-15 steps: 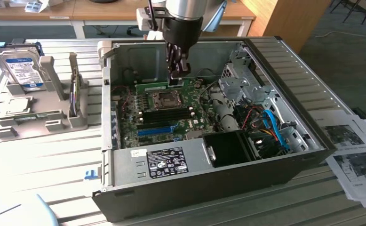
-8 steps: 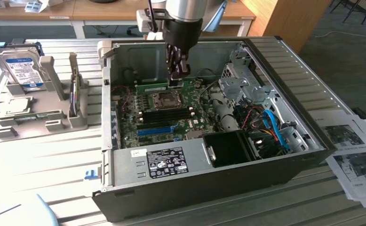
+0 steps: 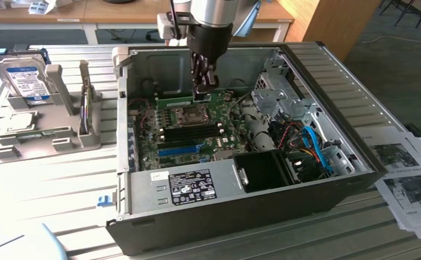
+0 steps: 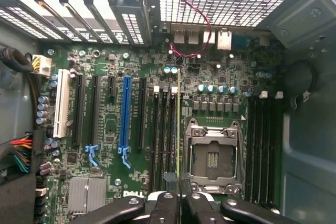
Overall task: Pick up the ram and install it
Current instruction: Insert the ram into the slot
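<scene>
A slatted table [image 3: 52,179] carries an open computer case [image 3: 344,103], its side panel off and the interior facing up. The arm [image 3: 209,21], cut off by the top of the exterior view, reaches straight down into the case close to the rear wall. The room above the motherboard [image 3: 189,135] is open. A drive cage and a tangle of cables [image 3: 308,143] crowd the side toward the exterior view's right. Printed sheets [image 3: 405,173] lie outside the case on that side, and a hard drive [image 3: 24,78] stands in a grey holder at the exterior view's left.

The gripper [image 3: 204,91] is clamped on the ram [image 3: 174,100], which sticks out level from the fingers as a green strip. From the wrist the stick is seen edge-on, a thin pale line with its chips hidden. It runs parallel to the black memory slots [image 4: 163,129], between them and the processor socket [image 4: 212,153]. Its held end is covered by the fingers. Whether its lower edge touches a slot cannot be made out.
</scene>
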Robot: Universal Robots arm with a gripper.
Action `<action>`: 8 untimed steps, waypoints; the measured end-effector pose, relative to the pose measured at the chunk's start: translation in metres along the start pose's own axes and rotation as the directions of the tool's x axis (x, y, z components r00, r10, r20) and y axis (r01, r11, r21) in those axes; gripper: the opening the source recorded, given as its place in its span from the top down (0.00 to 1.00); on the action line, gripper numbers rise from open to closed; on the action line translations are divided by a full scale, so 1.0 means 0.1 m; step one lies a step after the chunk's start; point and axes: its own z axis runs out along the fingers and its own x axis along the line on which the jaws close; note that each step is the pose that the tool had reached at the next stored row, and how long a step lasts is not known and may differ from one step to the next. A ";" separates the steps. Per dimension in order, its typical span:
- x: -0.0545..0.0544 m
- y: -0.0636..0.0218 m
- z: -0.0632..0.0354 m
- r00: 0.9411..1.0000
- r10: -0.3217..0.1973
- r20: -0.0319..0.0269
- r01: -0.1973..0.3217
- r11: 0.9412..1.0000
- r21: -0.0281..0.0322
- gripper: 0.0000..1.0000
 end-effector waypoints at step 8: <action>0.00 -0.002 0.045 1.000 0.000 0.000 0.000 1.000 0.000 0.89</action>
